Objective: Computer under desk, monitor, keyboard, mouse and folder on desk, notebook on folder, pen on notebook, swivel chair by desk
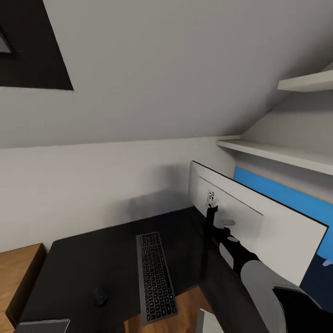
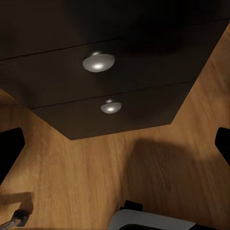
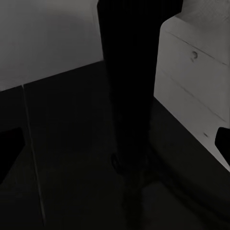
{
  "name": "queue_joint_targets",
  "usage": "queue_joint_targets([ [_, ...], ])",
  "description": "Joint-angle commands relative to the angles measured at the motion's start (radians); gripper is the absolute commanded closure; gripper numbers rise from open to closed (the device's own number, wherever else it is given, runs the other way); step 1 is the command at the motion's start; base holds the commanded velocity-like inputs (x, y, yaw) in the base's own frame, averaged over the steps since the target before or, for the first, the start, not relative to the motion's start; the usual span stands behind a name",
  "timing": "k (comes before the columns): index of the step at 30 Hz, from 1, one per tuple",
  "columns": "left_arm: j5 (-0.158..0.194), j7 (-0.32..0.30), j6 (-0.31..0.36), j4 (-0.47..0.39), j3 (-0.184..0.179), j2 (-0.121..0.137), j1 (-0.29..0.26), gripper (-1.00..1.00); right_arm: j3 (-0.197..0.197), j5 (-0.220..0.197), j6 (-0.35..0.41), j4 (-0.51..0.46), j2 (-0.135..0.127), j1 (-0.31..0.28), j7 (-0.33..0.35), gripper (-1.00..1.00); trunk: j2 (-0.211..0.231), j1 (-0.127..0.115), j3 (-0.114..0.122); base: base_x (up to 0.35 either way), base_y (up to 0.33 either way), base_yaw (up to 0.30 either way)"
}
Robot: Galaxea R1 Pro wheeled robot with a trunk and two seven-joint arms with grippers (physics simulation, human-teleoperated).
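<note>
The glossy black desk [image 1: 92,259] carries the slim dark keyboard [image 1: 155,277] lying lengthwise at its middle. The small dark mouse [image 1: 101,296] sits to the keyboard's left, and a grey notebook [image 1: 44,326] lies at the near left corner. The monitor [image 1: 259,226] stands at the right with its white back and ports facing me. My right gripper [image 1: 221,221] is up against that back, beside the thin black stand [image 3: 127,96]; it is open [image 3: 115,143], with the stand ahead between its fingers. My left gripper [image 2: 115,143] hangs open and empty above the floor, facing the desk's dark drawer unit [image 2: 120,48].
A light wooden cabinet [image 1: 18,273] stands left of the desk. White wall shelves [image 1: 277,152] hang above the monitor under a sloping ceiling, and a blue panel [image 1: 263,187] shows behind it. Wooden floor [image 2: 96,182] lies below the drawers.
</note>
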Motion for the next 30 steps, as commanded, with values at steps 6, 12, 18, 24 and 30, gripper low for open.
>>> queue_joint_targets([
  [6, 0.010, 0.004, -0.001, -0.002, -0.008, -0.001, 0.001, -1.00, -0.007, 0.006, -0.006, 0.001, 0.001, -0.001, 0.001, -1.00, -0.001, 0.000, -0.001, 0.000, 0.000, 0.007],
  [12, 0.010, 0.003, -0.002, -0.002, -0.008, -0.001, 0.001, -1.00, -0.007, 0.006, -0.008, 0.001, 0.001, -0.001, 0.001, -1.00, -0.001, 0.000, -0.001, 0.000, 0.000, 0.001],
  [18, 0.010, 0.003, -0.002, -0.002, -0.008, -0.001, 0.001, -1.00, -0.007, 0.005, -0.008, 0.001, 0.001, -0.001, 0.001, -1.00, -0.001, 0.000, -0.001, 0.000, 0.000, 0.000],
  [24, 0.010, 0.002, -0.002, -0.002, -0.008, -0.001, 0.001, -1.00, -0.007, 0.005, -0.008, 0.001, 0.001, -0.001, 0.001, -1.00, -0.001, 0.000, -0.001, 0.000, 0.000, 0.000],
  [30, 0.010, 0.002, -0.002, -0.002, -0.009, -0.001, 0.001, -1.00, -0.007, 0.005, -0.008, 0.001, 0.001, -0.001, 0.001, -1.00, -0.001, 0.000, -0.001, 0.000, 0.000, 0.000],
])
